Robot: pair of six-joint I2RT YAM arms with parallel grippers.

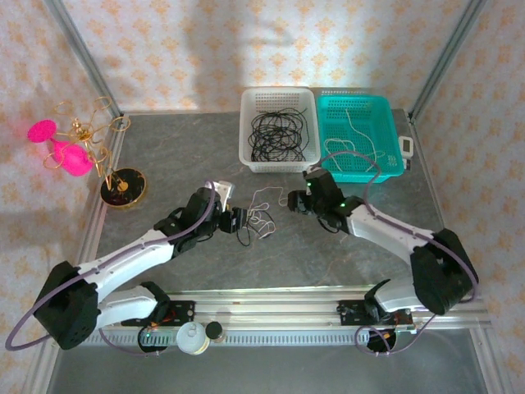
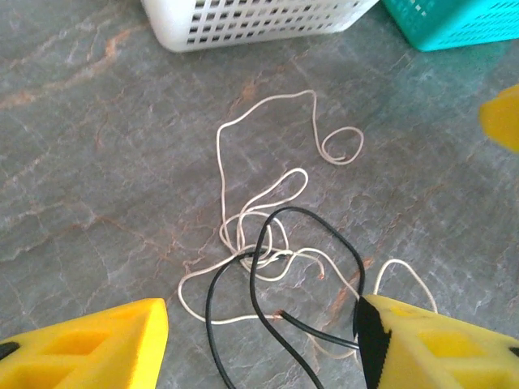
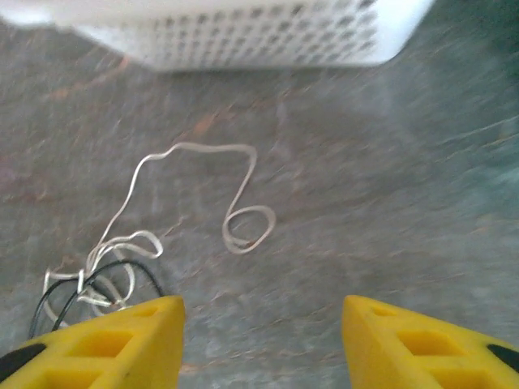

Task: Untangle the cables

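Observation:
The cables (image 1: 261, 215) lie in a small loose tangle on the grey table between my two grippers. In the left wrist view a white cable (image 2: 243, 231) knots around a black cable (image 2: 255, 279). My left gripper (image 2: 263, 348) is open, its yellow fingers (image 2: 89, 344) set either side of the black loops, and one black strand runs beneath the right finger. My right gripper (image 3: 263, 340) is open over bare table. Ahead of it is a small white cable loop (image 3: 243, 231), and the tangle with the black cable (image 3: 130, 269) sits by its left finger. In the top view the left gripper (image 1: 238, 222) and right gripper (image 1: 291, 201) face each other across the tangle.
A white basket (image 1: 277, 93) holding black cables and a teal basket (image 1: 354, 98) holding a white cable stand behind the tangle. A gold wire stand with pink pieces (image 1: 107, 156) is at the far left. A small white device (image 1: 406, 146) lies right of the teal basket.

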